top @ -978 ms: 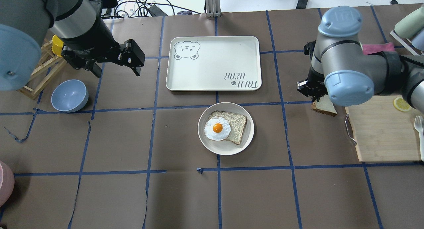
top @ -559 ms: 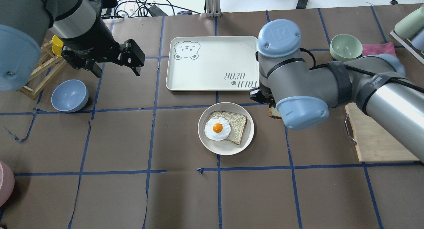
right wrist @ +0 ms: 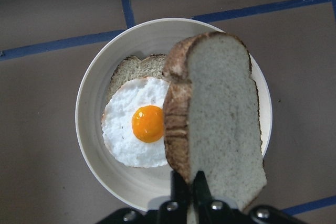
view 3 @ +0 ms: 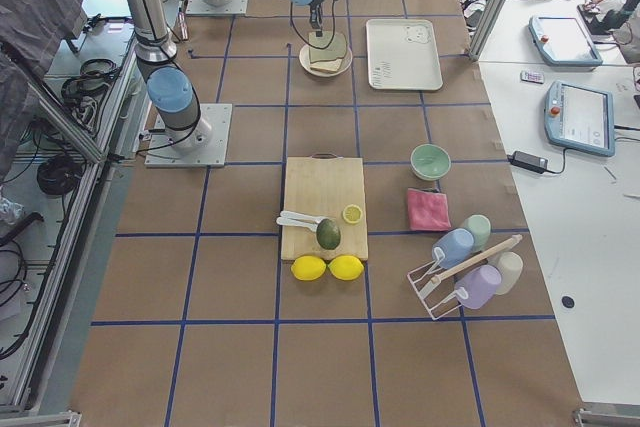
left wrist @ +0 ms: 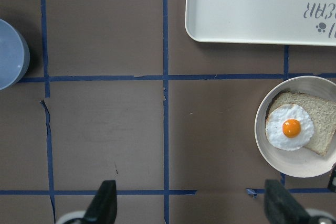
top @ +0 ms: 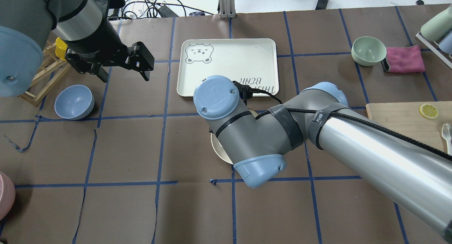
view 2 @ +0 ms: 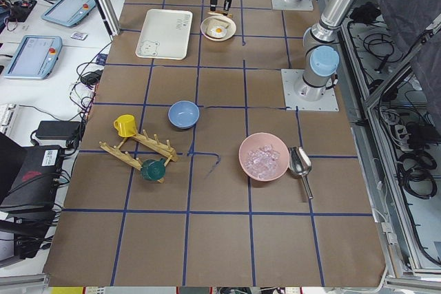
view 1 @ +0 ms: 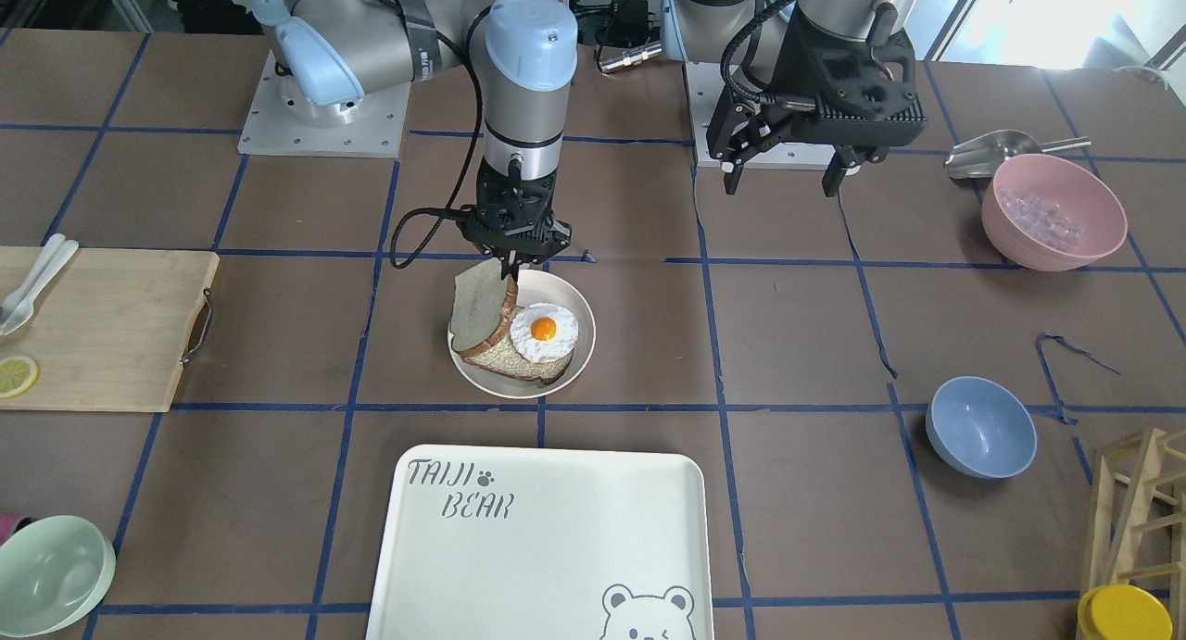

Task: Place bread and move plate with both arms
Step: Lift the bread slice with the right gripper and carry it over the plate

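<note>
Seen from across the table, the black two-finger right gripper (view 1: 510, 271) is clenched on the upper edge of the pale grey-white bread slice with a thin brown crust (view 1: 476, 305). The slice hangs on edge with its long axis near vertical, over that view's left part of the round cream-white plate (view 1: 519, 390). I cannot tell whether it touches the tanner bread slice (view 1: 505, 357) lying there under a fried egg (view 1: 544, 330). The black left gripper (view 1: 781, 179) hovers well apart, jaws spread and empty. Overhead, the silver-grey right arm (top: 317, 131) covers the bread and all but a sliver of plate rim, near the white bear-printed tray (top: 226, 65). Both side views show the slice very small, above the plate. The left wrist view has the plate at its right edge and the fingertips wide apart. In the right wrist view the slice runs away from the pinching fingers, domed end farthest from them. Its speckled pale crumb faces the camera and a dark crust runs along its left edge.
</note>
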Controlling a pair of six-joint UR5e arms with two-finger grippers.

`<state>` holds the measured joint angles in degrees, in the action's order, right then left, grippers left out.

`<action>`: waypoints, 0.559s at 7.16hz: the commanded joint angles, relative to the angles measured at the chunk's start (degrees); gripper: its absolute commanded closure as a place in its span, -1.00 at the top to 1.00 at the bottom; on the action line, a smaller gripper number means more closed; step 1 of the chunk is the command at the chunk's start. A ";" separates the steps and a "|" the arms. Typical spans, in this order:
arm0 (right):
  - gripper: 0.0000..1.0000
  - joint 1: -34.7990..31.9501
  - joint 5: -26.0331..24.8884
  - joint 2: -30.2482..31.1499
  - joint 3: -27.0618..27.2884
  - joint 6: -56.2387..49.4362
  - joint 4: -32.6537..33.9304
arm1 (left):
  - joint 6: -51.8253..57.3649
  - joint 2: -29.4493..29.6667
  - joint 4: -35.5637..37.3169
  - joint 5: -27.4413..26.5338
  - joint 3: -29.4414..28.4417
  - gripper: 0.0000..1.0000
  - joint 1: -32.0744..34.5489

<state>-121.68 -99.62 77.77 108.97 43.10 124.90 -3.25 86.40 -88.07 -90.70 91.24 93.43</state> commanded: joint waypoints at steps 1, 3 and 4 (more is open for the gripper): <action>-1.00 -0.58 0.04 -4.01 -0.08 4.18 4.45 | 0.00 0.09 0.09 0.00 -0.01 1.00 -0.09; -1.00 -0.58 -0.22 -4.99 -0.60 3.66 6.41 | -0.09 0.09 0.09 0.00 -0.10 1.00 0.09; -1.00 -0.58 -0.40 -5.17 -0.69 3.66 6.41 | -0.09 0.17 0.09 0.09 -0.10 1.00 0.00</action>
<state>-122.25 -99.80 73.02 108.45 46.75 130.92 -3.31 86.51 -87.98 -90.68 91.17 93.43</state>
